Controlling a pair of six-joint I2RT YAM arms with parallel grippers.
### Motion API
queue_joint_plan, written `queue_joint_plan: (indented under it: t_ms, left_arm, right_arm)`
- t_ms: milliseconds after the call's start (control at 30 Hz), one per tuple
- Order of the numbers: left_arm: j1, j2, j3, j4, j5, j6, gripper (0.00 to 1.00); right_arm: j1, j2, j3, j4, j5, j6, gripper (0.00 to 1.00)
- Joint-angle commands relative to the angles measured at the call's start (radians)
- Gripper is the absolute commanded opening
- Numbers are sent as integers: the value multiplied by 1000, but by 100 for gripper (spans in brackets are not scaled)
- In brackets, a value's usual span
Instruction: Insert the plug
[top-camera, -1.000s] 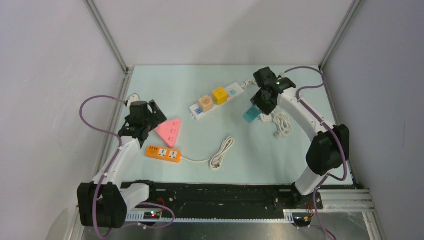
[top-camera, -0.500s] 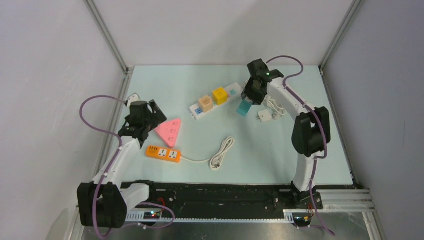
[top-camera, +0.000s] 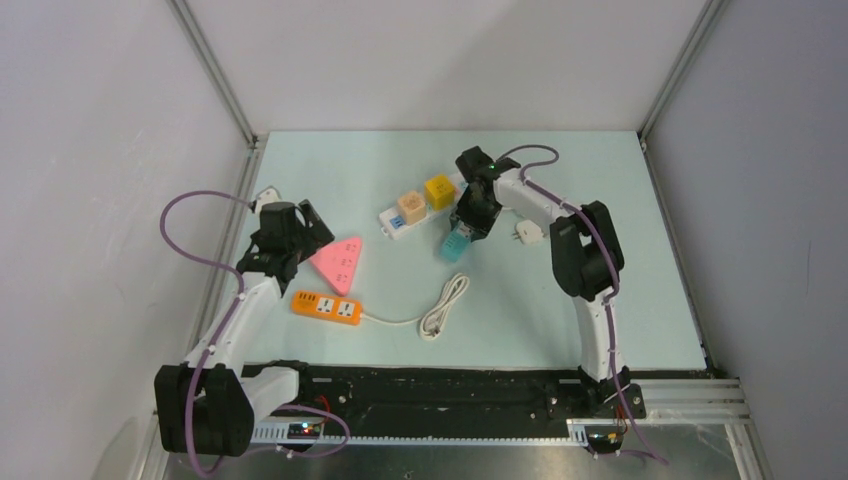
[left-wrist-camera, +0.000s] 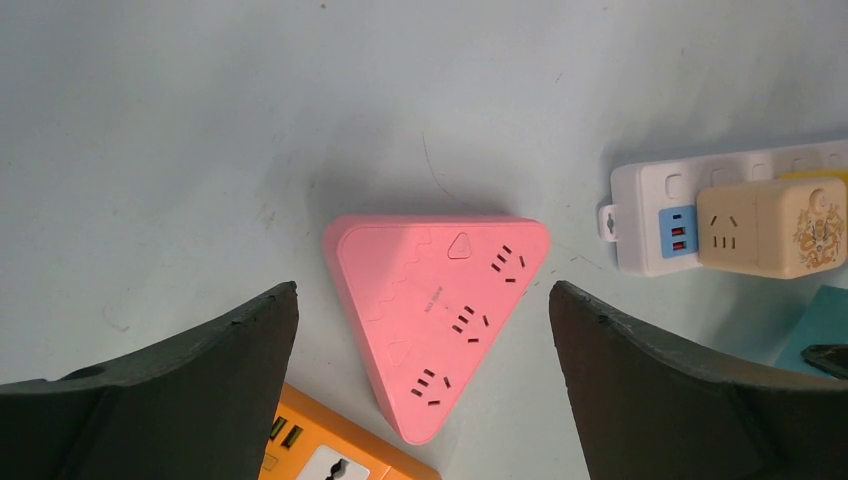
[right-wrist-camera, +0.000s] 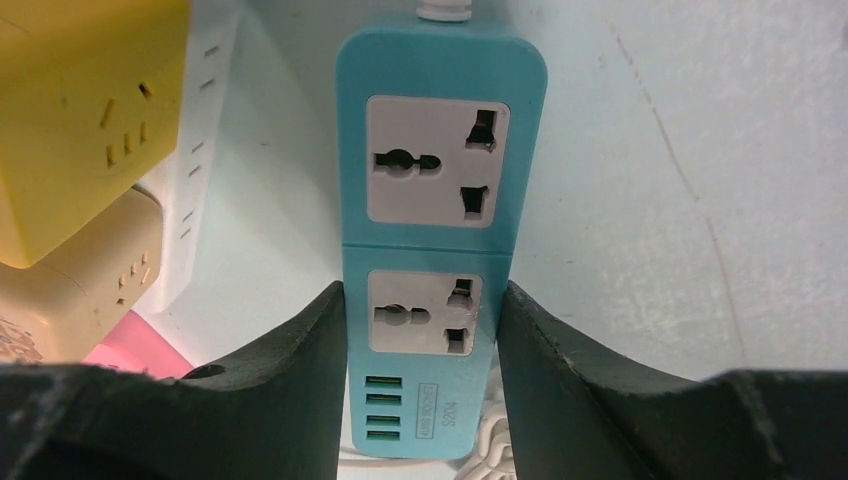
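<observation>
Pale green table (top-camera: 600, 300) is sitting inside plain grey walls with metal corner posts. Teal power strip (right-wrist-camera: 428, 250) is showing two universal sockets and a row of USB ports at the wrist end, with a white cable leaving the far end. Right gripper (right-wrist-camera: 420, 292) is clamping the strip by its long sides, fingers pressing both edges. White plug (top-camera: 528, 232) is lying on the table near that gripper, to its right, not touching. Left gripper (left-wrist-camera: 422, 290) is hovering wide open over a pink triangular socket block (left-wrist-camera: 435, 320).
</observation>
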Motion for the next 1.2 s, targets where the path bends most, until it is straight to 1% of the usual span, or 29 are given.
queue_joint_plan:
  t_ms: [0, 100, 233, 400, 567, 733, 800, 833, 867, 900, 933, 967, 1000, 1067, 1167]
  left_arm:
    - [9, -13, -2, 24, 3, -3, 100]
    - [8, -10, 0, 25, 7, -3, 100]
    - [9, -11, -2, 24, 9, -6, 100]
    - [9, -8, -8, 24, 16, -8, 100]
    - [8, 2, -13, 24, 16, -17, 100]
    - [8, 14, -14, 23, 14, -31, 100]
    - [8, 17, -16, 22, 12, -34, 100]
    - [8, 18, -17, 22, 11, -35, 100]
    - [8, 19, -16, 22, 10, -37, 100]
    - [8, 20, -15, 22, 8, -36, 100]
    - [9, 22, -12, 23, 8, -35, 100]
    - [9, 23, -7, 22, 8, -34, 100]
    - [9, 26, -5, 23, 7, -31, 100]
    - [10, 33, 3, 23, 9, -28, 100]
    - [21, 42, 21, 22, 14, -20, 100]
  right_arm:
    - [13, 17, -8, -44, -22, 181, 21]
    - [15, 23, -44, -83, -13, 280, 21]
    - [15, -4, -140, -93, 71, 384, 21]
    - [10, -24, -229, -113, 148, 461, 21]
    - [13, -55, -259, -157, 212, 539, 22]
    - [5, -36, -224, -229, 235, 588, 25]
    - [-3, -21, -203, -227, 215, 570, 37]
    - [-5, -18, -185, -226, 210, 561, 51]
    - [-6, -13, -178, -187, 193, 505, 58]
    - [-7, -11, -151, -169, 184, 471, 72]
    - [-6, -7, -134, -144, 182, 410, 77]
    - [-1, -6, -101, -128, 183, 376, 87]
    - [2, -3, -82, -118, 190, 326, 93]
    - [9, -1, -37, -107, 192, 264, 98]
    - [15, -28, -4, -110, 196, 221, 99]
